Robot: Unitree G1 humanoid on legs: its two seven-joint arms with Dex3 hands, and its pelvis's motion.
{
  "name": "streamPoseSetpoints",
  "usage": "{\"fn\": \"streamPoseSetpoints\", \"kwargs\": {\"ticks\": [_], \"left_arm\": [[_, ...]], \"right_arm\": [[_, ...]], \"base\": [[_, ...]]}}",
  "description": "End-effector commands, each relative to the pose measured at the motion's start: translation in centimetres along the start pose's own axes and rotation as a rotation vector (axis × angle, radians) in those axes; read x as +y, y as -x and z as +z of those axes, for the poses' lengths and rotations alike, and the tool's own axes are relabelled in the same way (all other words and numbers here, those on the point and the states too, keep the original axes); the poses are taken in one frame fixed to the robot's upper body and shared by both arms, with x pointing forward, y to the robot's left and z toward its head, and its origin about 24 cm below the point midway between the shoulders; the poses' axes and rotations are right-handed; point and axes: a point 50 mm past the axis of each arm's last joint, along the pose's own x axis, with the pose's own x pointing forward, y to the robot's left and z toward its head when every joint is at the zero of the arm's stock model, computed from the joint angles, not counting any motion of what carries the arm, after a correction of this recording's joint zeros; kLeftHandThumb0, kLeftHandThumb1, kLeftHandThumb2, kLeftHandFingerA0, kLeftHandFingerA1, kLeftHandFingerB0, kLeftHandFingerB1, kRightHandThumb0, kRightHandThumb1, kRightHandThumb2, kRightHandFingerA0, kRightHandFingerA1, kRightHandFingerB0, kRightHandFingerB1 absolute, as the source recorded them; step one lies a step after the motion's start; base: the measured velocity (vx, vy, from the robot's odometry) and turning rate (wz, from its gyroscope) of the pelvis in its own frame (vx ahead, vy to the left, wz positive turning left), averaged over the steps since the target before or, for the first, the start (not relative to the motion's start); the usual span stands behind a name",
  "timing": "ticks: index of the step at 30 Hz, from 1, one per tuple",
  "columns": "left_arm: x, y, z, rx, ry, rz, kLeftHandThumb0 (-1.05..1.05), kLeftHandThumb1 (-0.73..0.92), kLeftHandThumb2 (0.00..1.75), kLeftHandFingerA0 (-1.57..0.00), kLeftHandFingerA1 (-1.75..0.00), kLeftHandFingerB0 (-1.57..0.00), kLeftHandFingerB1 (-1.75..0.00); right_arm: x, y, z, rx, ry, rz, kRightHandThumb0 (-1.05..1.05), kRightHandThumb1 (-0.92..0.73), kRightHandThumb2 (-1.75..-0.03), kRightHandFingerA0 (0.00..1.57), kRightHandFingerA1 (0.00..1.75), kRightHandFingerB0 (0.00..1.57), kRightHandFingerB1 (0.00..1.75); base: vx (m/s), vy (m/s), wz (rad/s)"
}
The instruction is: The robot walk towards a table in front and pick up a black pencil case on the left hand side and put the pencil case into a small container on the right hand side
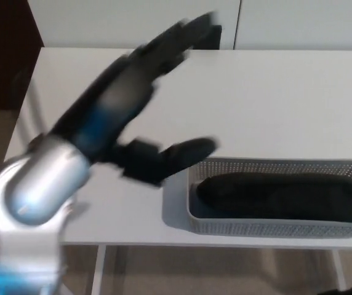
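The black pencil case (287, 195) lies lengthwise inside the small grey mesh container (274, 228) at the front right of the white table (274, 104). My left hand (142, 92) is raised over the table's left half, blurred, open, with fingers spread toward the far edge and the thumb (176, 157) pointing at the container's left end. It holds nothing. My right hand just shows at the bottom right edge.
My silver left forearm (34, 184) fills the lower left corner. The table's front edge runs just below the container, with white legs and brown floor beneath. A white wall or cabinet stands behind the table, and a dark area is at the far left.
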Motion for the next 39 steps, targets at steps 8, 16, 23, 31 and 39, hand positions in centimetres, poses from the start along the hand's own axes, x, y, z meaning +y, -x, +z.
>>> {"fn": "streamPoseSetpoints", "kwargs": {"ticks": [8, 16, 23, 31, 39], "left_arm": [[-4.2, 22.1, -8.9, 0.466, 0.472, -0.579, -0.66, 0.40, 0.82, -0.03, -0.25, -0.03, -0.25], [-7.1, 30.4, -16.9, 0.902, 0.596, -0.457, -0.63, 0.39, 0.77, 0.00, -0.23, -0.09, -0.24], [-8.4, 29.7, -19.4, 1.013, 0.494, -0.474, -0.64, 0.40, 0.78, -0.03, -0.31, -0.07, -0.27], [-10.5, 26.1, -25.2, 1.145, 0.426, -0.261, -0.75, 0.46, 0.84, -0.04, -0.30, -0.10, -0.24], [-11.0, 24.8, -29.7, 1.315, 0.600, 0.023, -0.72, 0.45, 0.83, -0.02, -0.38, -0.06, -0.30]], "right_arm": [[0.8, 4.3, -7.8, 0.211, -0.288, -0.100, -0.94, -0.50, -0.57, 0.27, 0.73, 0.39, 0.55], [0.9, 5.5, -11.0, 0.457, -0.238, -0.164, -0.91, -0.44, -0.89, 0.00, 0.71, 0.04, 0.67], [0.1, 5.8, -12.0, 0.554, -0.340, -0.280, -1.00, -0.55, -0.58, 0.00, 0.77, 0.00, 0.73], [0.6, 5.6, -12.0, 0.601, -0.344, -0.333, -1.05, -0.61, -0.61, 0.00, 0.87, 0.00, 0.76], [0.5, 4.2, -10.8, 0.581, -0.456, -0.341, -1.05, -0.62, -0.59, 0.00, 0.94, 0.00, 0.81]], "base": [[0.00, 0.000, 0.00], [0.00, 0.000, 0.00], [0.00, 0.000, 0.00], [0.00, 0.000, 0.00], [0.00, 0.000, 0.00]]}}
